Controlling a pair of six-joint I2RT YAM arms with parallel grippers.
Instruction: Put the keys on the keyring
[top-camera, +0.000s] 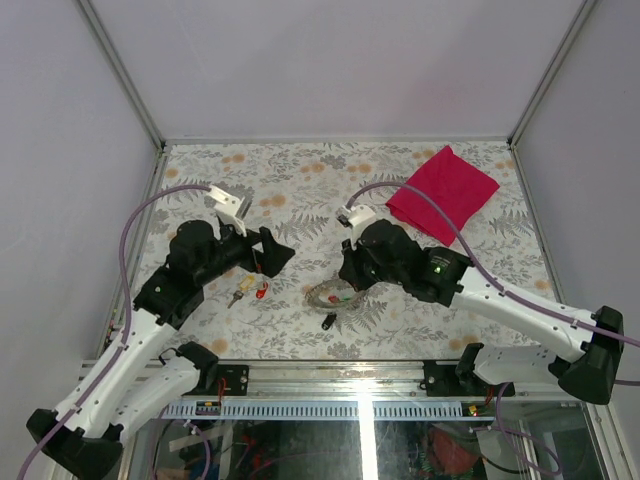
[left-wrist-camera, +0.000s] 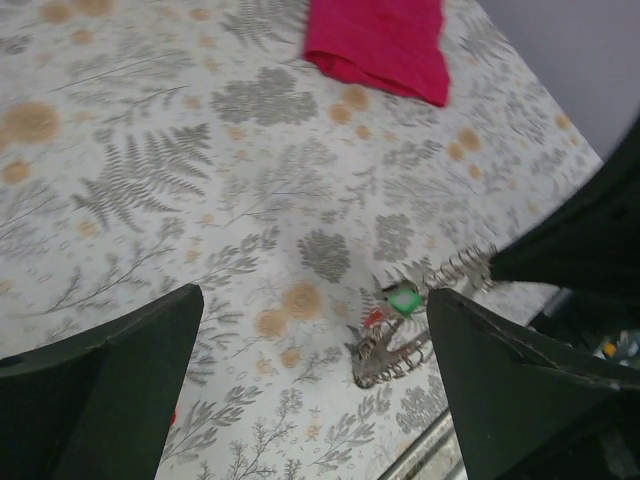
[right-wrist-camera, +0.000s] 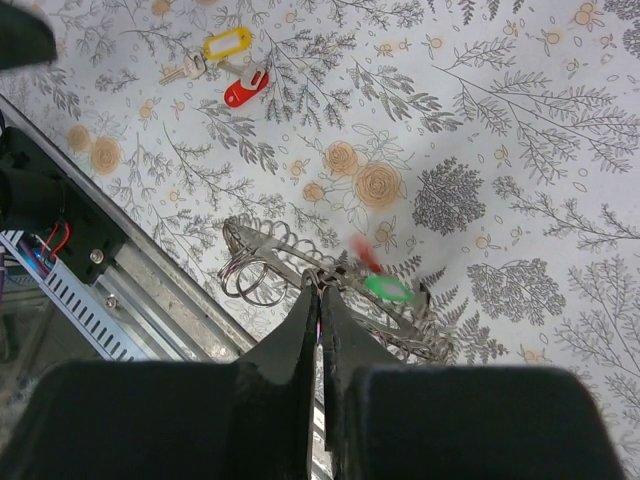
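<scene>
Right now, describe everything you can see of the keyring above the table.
The keyring is a tangle of thin silvery wire: overlapping round loops at one end, a springy coil trailing from them. A small green tag and a blurred red bit sit on it. It hangs above the floral table, toward its near edge. The shut right gripper seems to pinch its wire; nothing else touches it. The keys lie apart, not on it.

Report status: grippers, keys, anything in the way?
Left gripper open, empty. Right gripper shut at the coiled wire keyring. Yellow- and red-headed metal keys loose, off the ring. Nothing seen in the way.
</scene>
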